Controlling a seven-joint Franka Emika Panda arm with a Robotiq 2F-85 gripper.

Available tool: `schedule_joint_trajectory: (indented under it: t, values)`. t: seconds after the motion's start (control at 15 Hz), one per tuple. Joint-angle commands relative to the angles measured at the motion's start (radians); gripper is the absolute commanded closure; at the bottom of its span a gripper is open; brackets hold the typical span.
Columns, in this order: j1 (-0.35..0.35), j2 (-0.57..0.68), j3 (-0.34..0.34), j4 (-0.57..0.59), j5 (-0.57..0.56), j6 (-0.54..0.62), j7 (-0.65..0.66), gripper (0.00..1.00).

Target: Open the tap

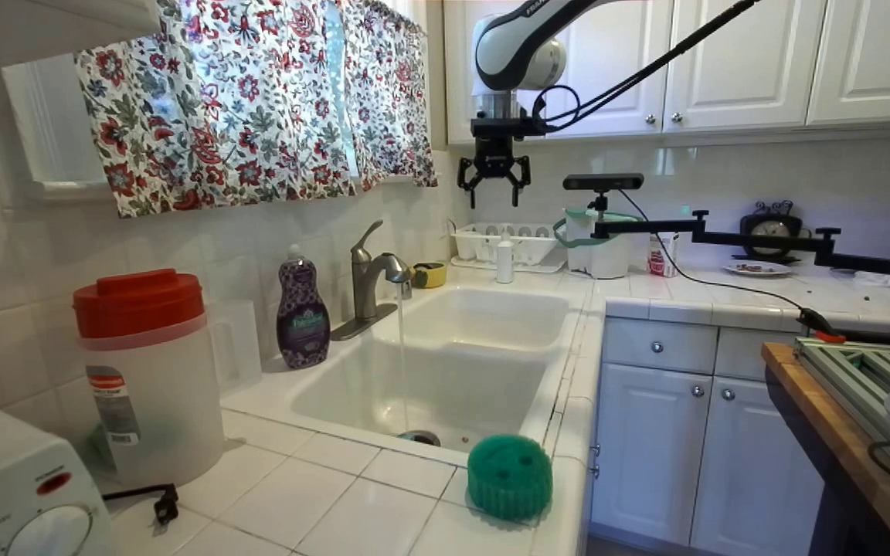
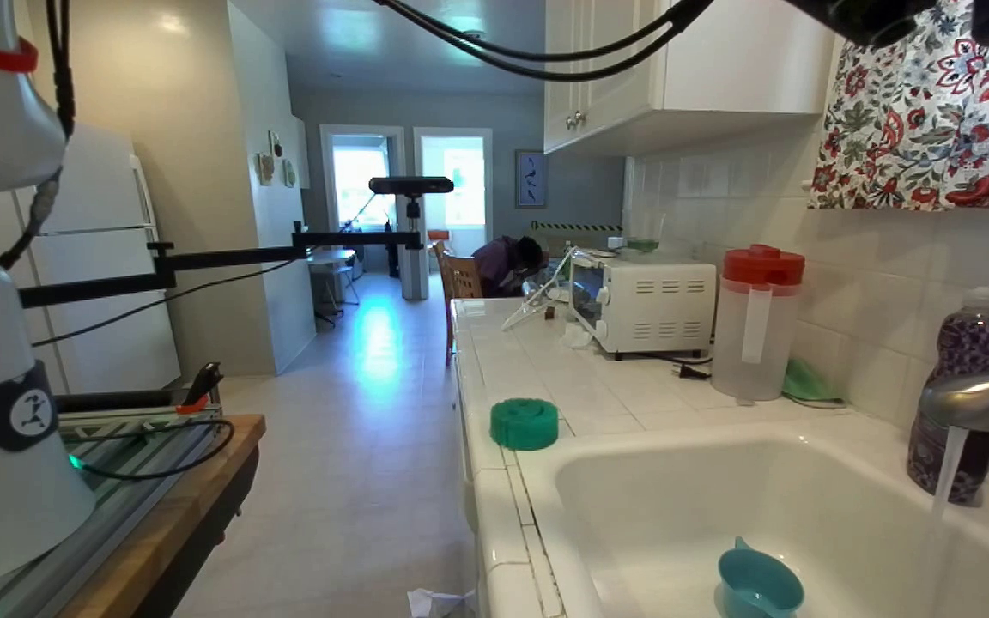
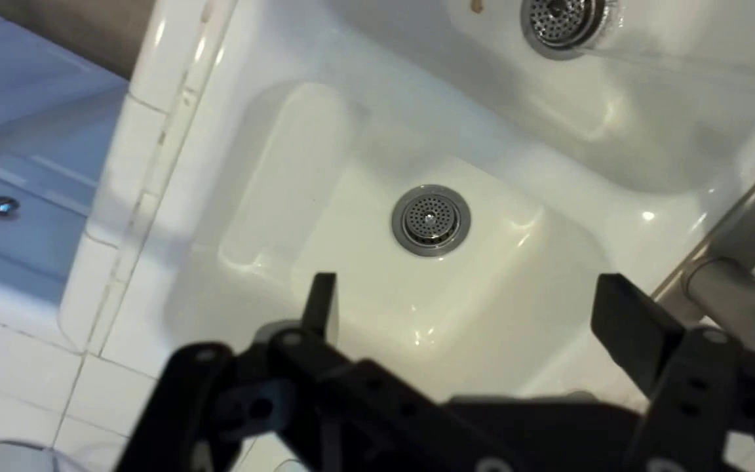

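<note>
The tap [image 1: 365, 289] is a grey-silver faucet on the sink's back ledge, with its lever tilted upward. Water runs from its spout in both exterior views; in an exterior view only the spout [image 2: 979, 402] shows at the right edge. In the wrist view part of the tap [image 3: 738, 285] shows at the right edge, beside a finger. My gripper [image 1: 494, 202] points down, higher than the tap and apart from it. In the wrist view the gripper [image 3: 466, 285] is open, with nothing between its fingers and the sink basin below.
The white double sink [image 1: 538, 340] lies beneath. A dark soap bottle [image 1: 304, 313] stands beside the tap, and a red-lidded pitcher [image 1: 151, 386] stands beyond it. A green sponge [image 1: 510, 476] sits on the rim. A blue cup [image 2: 759, 584] is in the basin. A dish rack [image 1: 518, 245] stands behind.
</note>
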Motion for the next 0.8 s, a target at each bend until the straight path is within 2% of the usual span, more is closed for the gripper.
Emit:
schedule_joint_trajectory:
  t: [0.0,0.33,0.4,0.73]
  values:
    - [-0.034,-0.012,0.033,0.0,-0.068,-0.032,-0.16,0.0]
    - [-0.045,-0.001,0.034,0.01,-0.157,-0.014,-0.357,0.0]
    - [-0.04,-0.001,0.028,0.007,-0.131,-0.018,-0.273,0.0]
    - [-0.04,0.0,0.029,0.008,-0.134,-0.018,-0.278,0.0]
